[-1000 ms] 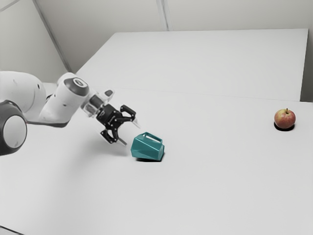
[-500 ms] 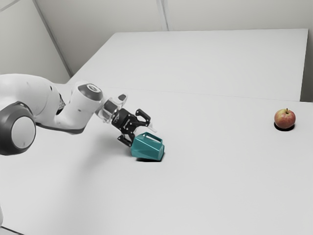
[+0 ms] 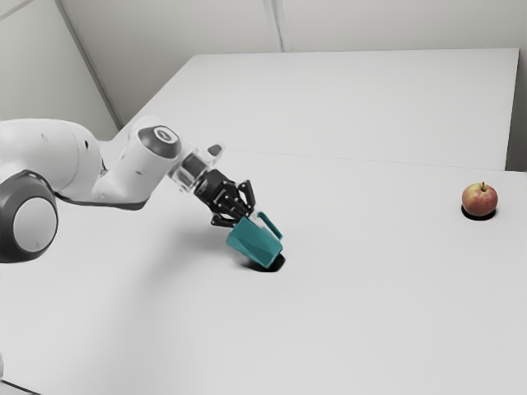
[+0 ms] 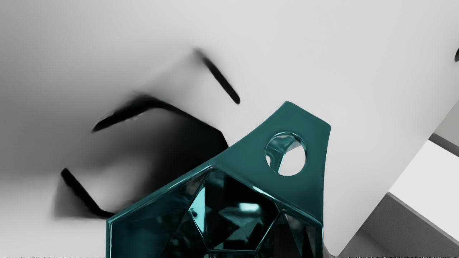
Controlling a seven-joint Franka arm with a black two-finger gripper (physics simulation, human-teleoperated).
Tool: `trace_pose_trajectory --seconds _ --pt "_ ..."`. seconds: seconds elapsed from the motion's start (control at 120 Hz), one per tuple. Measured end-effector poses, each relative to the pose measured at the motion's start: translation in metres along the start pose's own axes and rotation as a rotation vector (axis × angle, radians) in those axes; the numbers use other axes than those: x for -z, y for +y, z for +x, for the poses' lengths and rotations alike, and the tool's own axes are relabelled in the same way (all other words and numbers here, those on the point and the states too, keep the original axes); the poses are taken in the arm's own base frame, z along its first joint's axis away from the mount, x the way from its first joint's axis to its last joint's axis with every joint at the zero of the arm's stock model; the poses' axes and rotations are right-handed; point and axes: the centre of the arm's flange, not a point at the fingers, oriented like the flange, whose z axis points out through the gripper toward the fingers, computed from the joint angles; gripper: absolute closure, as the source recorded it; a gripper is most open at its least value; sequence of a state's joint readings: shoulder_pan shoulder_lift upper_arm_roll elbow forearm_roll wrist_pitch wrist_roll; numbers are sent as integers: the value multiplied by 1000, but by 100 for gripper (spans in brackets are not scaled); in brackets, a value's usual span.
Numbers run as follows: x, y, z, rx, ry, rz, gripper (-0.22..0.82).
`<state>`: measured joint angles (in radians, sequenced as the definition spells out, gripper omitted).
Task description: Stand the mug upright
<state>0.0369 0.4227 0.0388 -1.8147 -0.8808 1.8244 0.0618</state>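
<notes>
Status: task incomplete. The mug (image 3: 254, 242) is located just below and left of the centre of the frame in the exterior view, tilted, with its mouth toward the upper left and its base toward the lower right. The handle (image 3: 270, 225) is on its upper-right side. The tool (image 3: 244, 217) is at the mouth end, its fingers close together, and appears to pinch the mug by its wall near the rim. A dark shadow lies on the counter (image 3: 370, 304) under the base; whether the base makes contact cannot be determined.

Achieved: grip, by all appearances, and a partly raised attitude. Remaining: rotate the mug to vertical, seat the base flat on the counter, then release.
</notes>
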Motion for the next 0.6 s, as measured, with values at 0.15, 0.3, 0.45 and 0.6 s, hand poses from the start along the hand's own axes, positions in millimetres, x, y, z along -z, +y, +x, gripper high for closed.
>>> trace_pose_trajectory --seconds 0.15,0.3,0.45,0.6 --pt "-6 5 -3 -9 -8 44 77" --pt "6 30 -22 -104 31 191 78" --pt "23 48 -40 -223 106 415 78" --pt "26 44 -59 -288 156 574 77"
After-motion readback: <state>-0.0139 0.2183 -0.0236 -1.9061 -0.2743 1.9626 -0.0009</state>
